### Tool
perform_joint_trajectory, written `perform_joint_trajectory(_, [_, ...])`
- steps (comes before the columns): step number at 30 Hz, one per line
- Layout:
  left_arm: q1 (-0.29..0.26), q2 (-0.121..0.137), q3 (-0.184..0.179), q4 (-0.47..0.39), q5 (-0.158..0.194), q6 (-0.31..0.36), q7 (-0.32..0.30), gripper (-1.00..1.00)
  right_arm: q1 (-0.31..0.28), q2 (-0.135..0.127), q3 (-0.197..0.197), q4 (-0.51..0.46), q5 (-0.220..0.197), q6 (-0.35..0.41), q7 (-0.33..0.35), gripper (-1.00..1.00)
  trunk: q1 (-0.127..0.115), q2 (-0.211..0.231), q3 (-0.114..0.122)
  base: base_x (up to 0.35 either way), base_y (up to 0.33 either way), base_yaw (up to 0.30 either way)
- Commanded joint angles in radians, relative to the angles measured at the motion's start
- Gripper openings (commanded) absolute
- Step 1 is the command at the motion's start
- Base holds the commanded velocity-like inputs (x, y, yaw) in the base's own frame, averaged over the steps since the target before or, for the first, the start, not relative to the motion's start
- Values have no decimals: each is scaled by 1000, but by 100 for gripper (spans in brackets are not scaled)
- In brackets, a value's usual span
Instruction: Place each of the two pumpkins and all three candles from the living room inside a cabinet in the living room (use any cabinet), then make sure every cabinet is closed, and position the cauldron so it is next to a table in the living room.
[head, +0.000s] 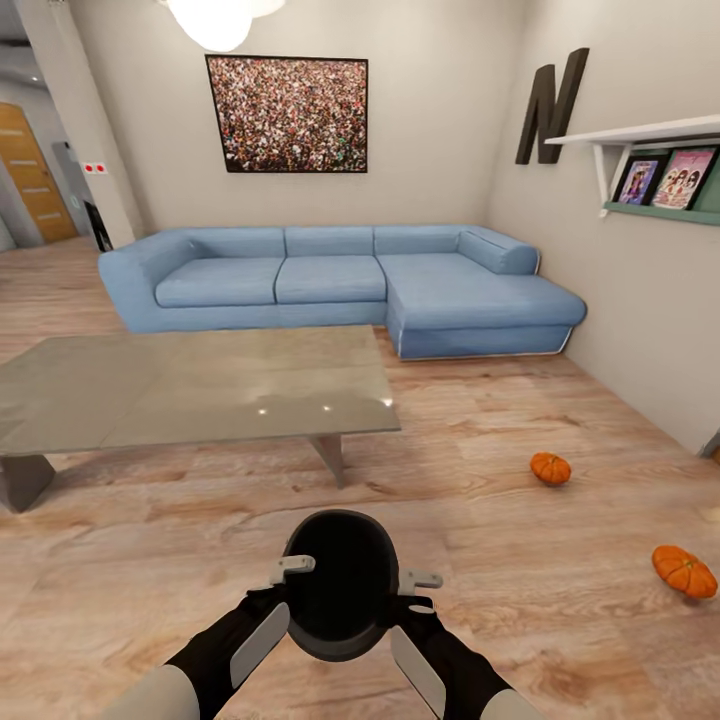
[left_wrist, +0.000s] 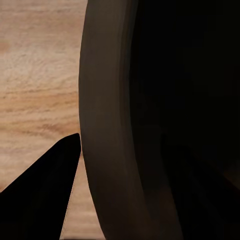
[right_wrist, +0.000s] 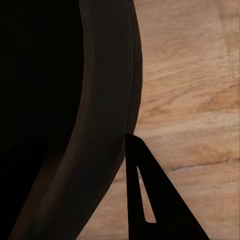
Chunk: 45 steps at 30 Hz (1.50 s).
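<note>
Presently: cauldron (head: 340, 585) clamped at its rim by left gripper (head: 283, 590) and right gripper (head: 408, 598) | judged: lower level beside table (head: 190, 385) near edge | pumpkins (head: 550, 468) on floor.

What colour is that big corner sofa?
The sofa is light blue, clearest in the head view.

arms: black wrists, pale grey forearms | left pincer (head: 292, 567), right pincer (head: 420, 580): black fingers
</note>
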<state>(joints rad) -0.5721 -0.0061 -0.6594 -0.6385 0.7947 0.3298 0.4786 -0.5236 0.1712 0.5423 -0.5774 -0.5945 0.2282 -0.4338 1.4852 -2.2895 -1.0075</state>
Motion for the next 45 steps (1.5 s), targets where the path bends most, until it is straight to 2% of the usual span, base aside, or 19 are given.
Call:
perform_joint_trajectory(1, [-2,1,0,-1,-17,6,8,-100,-1,-1,9,-31,-16,0,-6,-100,0,-1,-1,0,0,278])
perform_joint_trajectory(11, [-2,2,1,-1,-17,7,8,-100,-1,-1,8,-32,-16,0,-6,-100,0,-1,-1,29,7,226])
perform_joint_trajectory(45, [-2,2,3,-1,-17,7,8,-100,-1,-1,8,-35,-16,0,-6,-100,0,-1,-1,237,118,3])
